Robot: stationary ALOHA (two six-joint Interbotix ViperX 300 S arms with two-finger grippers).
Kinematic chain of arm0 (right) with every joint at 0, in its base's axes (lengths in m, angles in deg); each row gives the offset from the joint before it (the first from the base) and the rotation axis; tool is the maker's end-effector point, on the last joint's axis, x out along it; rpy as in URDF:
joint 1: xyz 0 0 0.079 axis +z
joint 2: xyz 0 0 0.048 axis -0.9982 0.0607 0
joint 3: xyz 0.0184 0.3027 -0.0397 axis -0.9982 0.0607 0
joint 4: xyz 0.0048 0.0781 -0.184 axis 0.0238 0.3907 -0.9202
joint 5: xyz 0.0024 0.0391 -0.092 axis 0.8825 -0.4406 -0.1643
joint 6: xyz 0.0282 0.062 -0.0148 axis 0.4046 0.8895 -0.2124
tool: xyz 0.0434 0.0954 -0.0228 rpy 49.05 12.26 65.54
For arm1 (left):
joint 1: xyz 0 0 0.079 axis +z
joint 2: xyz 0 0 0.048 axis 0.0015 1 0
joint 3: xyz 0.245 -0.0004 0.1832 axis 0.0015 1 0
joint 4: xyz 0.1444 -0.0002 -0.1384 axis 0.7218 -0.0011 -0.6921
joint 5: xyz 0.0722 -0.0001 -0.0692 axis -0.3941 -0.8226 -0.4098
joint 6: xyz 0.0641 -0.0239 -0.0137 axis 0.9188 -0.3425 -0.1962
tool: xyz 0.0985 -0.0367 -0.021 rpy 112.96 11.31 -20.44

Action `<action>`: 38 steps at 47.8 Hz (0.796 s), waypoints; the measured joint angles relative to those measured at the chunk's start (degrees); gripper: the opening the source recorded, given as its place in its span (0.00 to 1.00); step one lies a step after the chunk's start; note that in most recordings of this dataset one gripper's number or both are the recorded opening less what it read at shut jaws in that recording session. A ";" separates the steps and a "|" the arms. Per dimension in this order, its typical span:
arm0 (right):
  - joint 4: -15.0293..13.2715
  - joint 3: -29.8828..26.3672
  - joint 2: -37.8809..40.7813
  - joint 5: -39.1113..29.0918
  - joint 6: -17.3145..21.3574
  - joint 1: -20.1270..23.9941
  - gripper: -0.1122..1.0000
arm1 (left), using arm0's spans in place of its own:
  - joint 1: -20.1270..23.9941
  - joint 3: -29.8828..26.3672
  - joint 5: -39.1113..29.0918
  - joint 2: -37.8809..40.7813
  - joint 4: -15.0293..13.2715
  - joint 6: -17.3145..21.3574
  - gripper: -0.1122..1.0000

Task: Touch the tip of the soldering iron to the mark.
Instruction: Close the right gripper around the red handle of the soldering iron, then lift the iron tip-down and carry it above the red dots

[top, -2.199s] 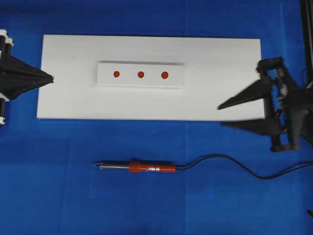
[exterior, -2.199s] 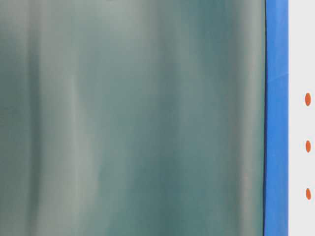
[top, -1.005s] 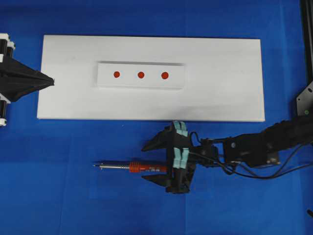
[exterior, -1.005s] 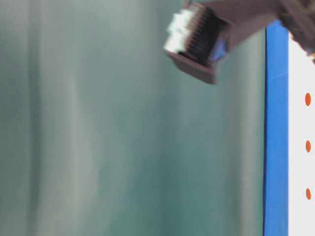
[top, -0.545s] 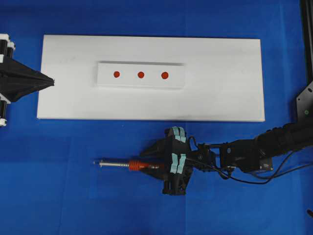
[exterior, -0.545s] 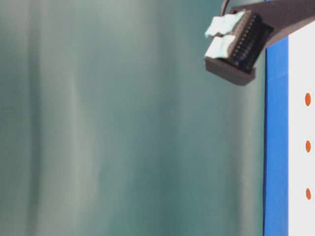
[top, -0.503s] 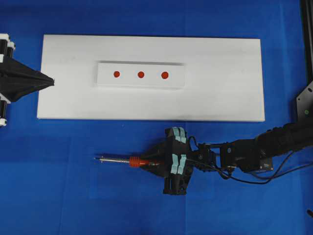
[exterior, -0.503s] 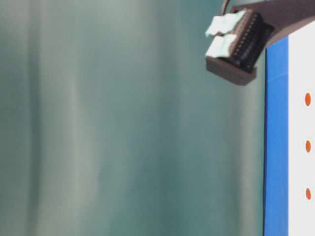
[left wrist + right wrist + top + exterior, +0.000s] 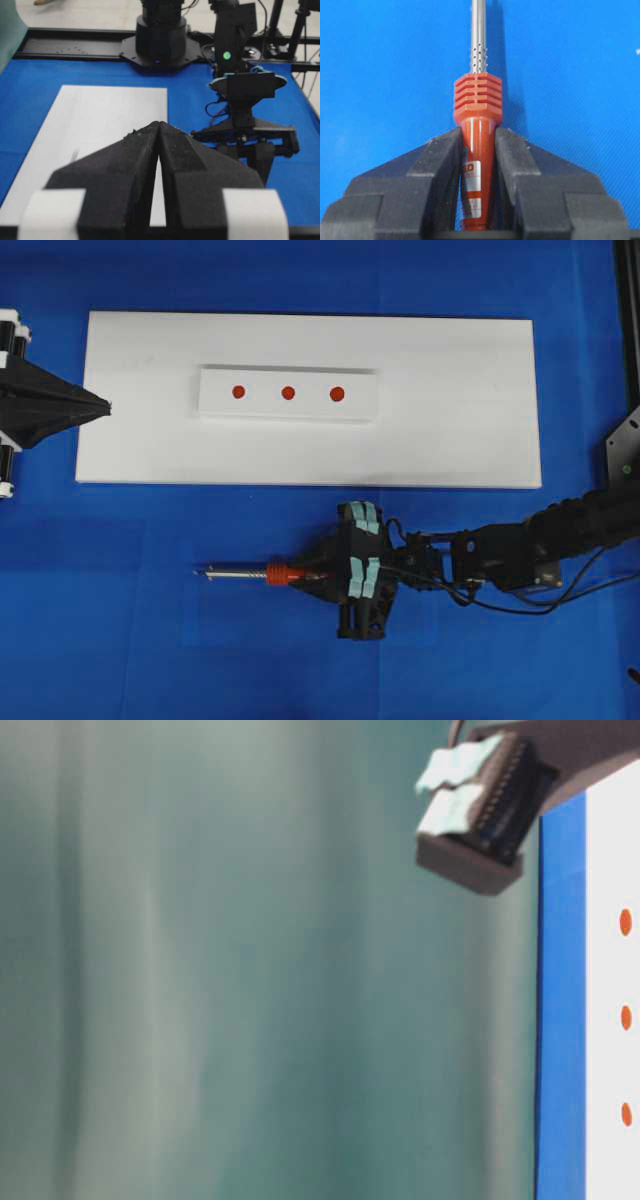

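The soldering iron (image 9: 270,573) lies along the blue cloth in front of the white board, its silver shaft pointing left. My right gripper (image 9: 312,575) is shut on its orange-red handle (image 9: 477,145), just behind the ribbed collar. Three red marks (image 9: 288,393) sit in a row on a raised white strip (image 9: 288,392) on the board, well away from the tip. My left gripper (image 9: 106,403) is shut and empty at the board's left edge; it also shows in the left wrist view (image 9: 159,124). The cord is partly hidden under the right arm.
The white board (image 9: 450,410) lies across the middle of the blue cloth. My right arm (image 9: 520,550) stretches in low from the right. A black frame post (image 9: 628,320) stands at the far right edge.
My right gripper came in from the right, lowered over the handle and closed on it. The iron has shifted slightly. The left arm has not moved.
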 measured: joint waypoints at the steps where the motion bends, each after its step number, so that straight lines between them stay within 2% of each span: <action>1: 0.00 0.09 -0.62 -0.70 0.00 0.00 0.16 | 0.00 0.00 0.00 0.00 0.00 0.00 0.10; 15: -0.26 2.29 -15.03 -13.62 -1.32 -2.29 0.16 | 0.00 0.09 0.35 0.00 0.00 0.00 0.10; 25: -0.44 2.64 -24.17 -21.36 -6.86 -3.43 0.16 | 0.00 0.00 0.44 0.00 0.00 0.00 0.10; 30: -0.44 2.64 -27.25 -24.43 -8.88 -4.22 0.16 | 0.00 0.00 0.44 0.00 0.00 0.00 0.10; 38: -0.62 2.64 -28.65 -26.19 -9.58 -5.27 0.16 | 0.00 0.09 0.53 -0.09 0.00 0.00 0.10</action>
